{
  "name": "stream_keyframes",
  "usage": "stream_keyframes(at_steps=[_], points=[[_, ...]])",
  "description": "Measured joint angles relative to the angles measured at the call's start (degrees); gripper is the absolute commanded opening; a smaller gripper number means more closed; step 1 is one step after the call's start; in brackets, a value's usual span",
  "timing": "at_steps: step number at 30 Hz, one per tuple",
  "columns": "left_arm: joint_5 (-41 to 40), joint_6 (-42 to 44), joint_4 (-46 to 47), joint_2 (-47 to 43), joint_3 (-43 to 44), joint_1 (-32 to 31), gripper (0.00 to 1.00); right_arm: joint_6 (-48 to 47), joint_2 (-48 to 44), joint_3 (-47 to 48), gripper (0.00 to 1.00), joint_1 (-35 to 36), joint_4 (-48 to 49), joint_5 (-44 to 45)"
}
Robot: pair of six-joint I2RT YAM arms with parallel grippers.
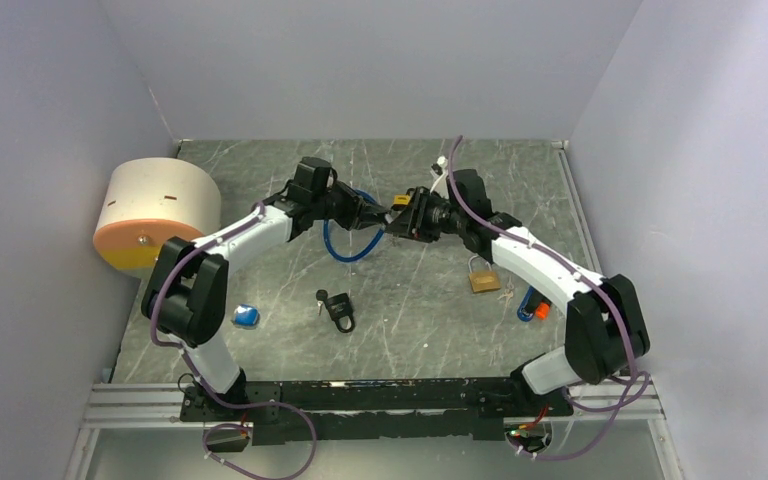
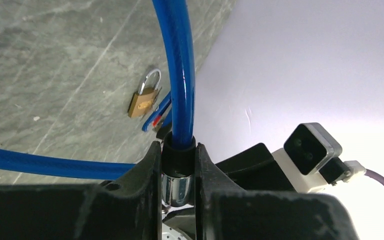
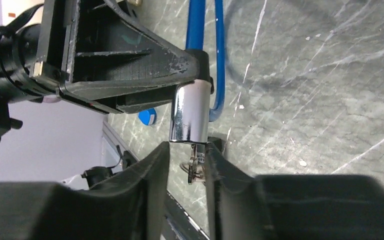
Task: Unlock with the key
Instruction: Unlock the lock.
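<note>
Above the middle of the grey marbled table [image 1: 410,340], the two arms meet nose to nose, lifted off the surface. From the overhead camera the left gripper [image 1: 373,216] comes in from 9 o'clock and the right gripper [image 1: 407,222] from 3 o'clock.

The left gripper is clamped on the blue cable lock [image 1: 345,250], its fingers squeezing the black collar just above the chrome lock barrel [image 3: 190,112]. The blue loop hangs away toward 8 o'clock.

In the right wrist camera the barrel's long axis runs from 12 to 6 o'clock, keyhole end down. The key [image 3: 196,167] sticks out of that end, straight toward the right gripper. The right gripper's jaws stand apart with the key between them, close to one finger and clear of the other.

The right arm is the nearer one to the key. Closing on the key and twisting about the barrel's axis looks like the move in hand.

A brass padlock [image 1: 483,278] lies on the table at 4 o'clock.
</note>
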Motion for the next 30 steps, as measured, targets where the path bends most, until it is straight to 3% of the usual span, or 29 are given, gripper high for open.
stream_keyframes(at_steps=[5, 9, 13, 18, 22, 30], points=[[0.98, 1.36, -0.63, -0.17, 0.11, -1.36, 0.03, -0.96, -5.57, -3.98, 0.55, 0.59, 0.39, 0.63], [0.92, 3.52, -3.17, -0.26, 0.90, -2.14, 0.03, -1.84, -12.09, -6.56, 0.55, 0.59, -0.09, 1.07], [0.66, 4.42, -4.04, -0.81, 1.05, -2.12, 0.02, -3.23, -13.99, -6.60, 0.46, 0.59, -0.24, 2.93], [0.13, 5.25, -5.42, -2.05, 1.20, -2.05, 0.03, -5.07, -11.96, -6.08, 0.44, 0.59, -3.13, 5.20], [-0.31, 6.16, -6.62, -2.40, 1.99, -2.08, 0.03, -5.46, -10.97, -6.03, 0.36, 0.59, -4.48, 5.51], [-0.70, 7.19, -7.65, -2.40, 2.54, -2.08, 0.03, -5.88, -10.56, -5.77, 0.06, 0.61, -3.69, 2.84]])
